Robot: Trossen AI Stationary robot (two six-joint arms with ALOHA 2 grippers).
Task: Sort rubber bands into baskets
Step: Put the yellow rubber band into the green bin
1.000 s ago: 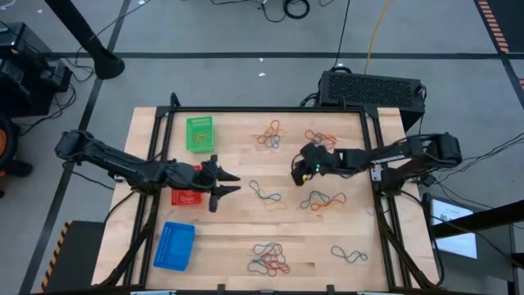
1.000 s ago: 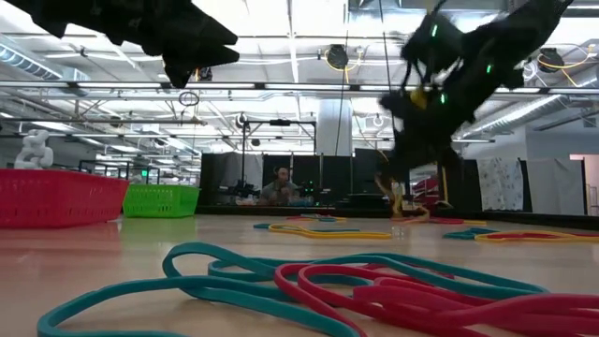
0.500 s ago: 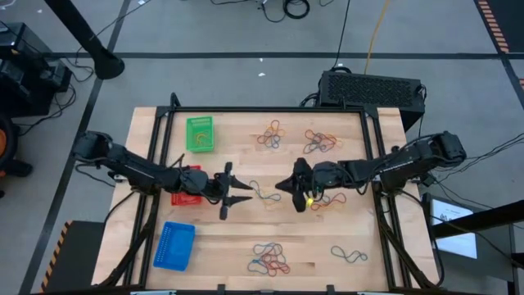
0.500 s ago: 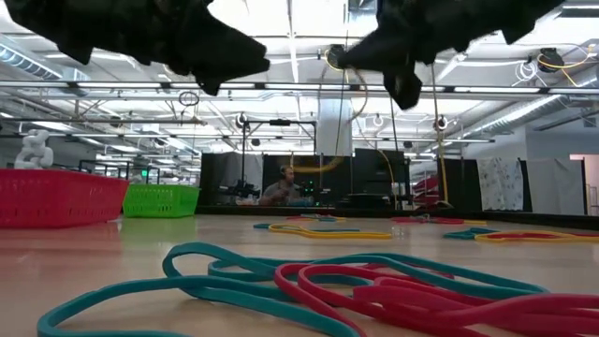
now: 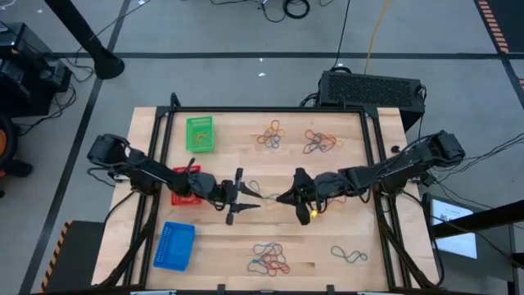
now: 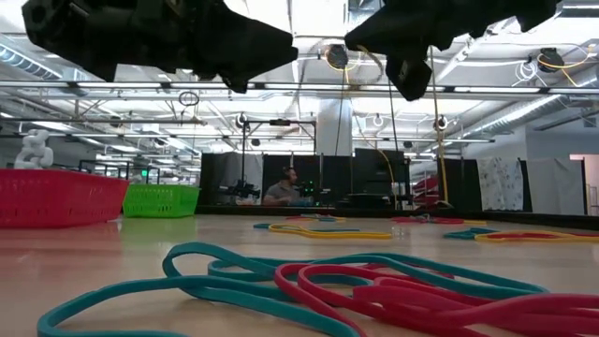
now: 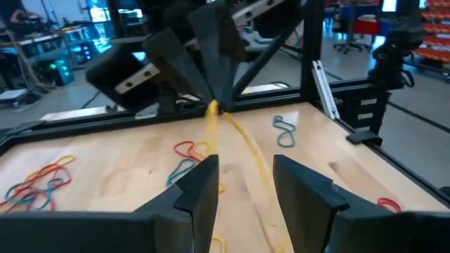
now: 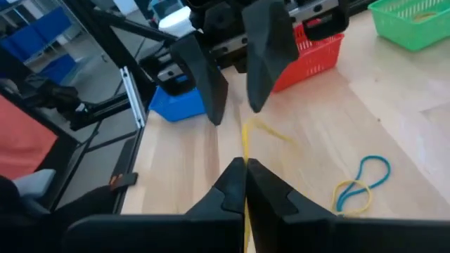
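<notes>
Where the right claw [image 8: 245,184] pinches, yellow rubber band [image 7: 242,149] hanging down loose.

You have three mesh baskets down the left side of the worktop: the green basket [image 5: 199,133] farthest back, the red basket [image 5: 186,192] in the middle and partly hidden under the left arm, the blue basket [image 5: 173,245] nearest the front edge. Loose rubber bands lie in tangles: two mixed clusters at the back [image 5: 272,134] and [image 5: 321,142], one red-and-blue tangle at the front centre [image 5: 270,257], and a blue-green loop at the front right [image 5: 349,255]. One yellow band [image 8: 245,144] hangs pinched in the right gripper [image 5: 288,196], slack, above a blue-and-yellow pair [image 8: 360,184] lying flat.
</notes>
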